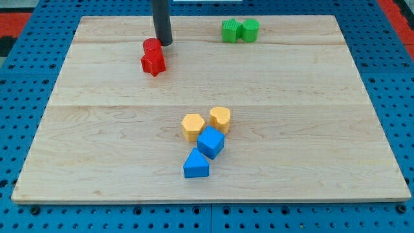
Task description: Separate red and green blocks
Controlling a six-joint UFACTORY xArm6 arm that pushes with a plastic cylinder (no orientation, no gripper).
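Two red blocks sit touching at the view's upper left: a round one and a star-shaped one just below it. Two green blocks sit touching at the view's top, right of centre: a star-like one and a rounder one. My tip rests on the board just right of the round red block, at or very near its edge. The green pair lies about a hundred pixels to the tip's right.
The wooden board lies on a blue pegboard. Near the bottom centre are a yellow hexagon, a yellow heart-shaped block, a blue cube and a blue triangular block, clustered together.
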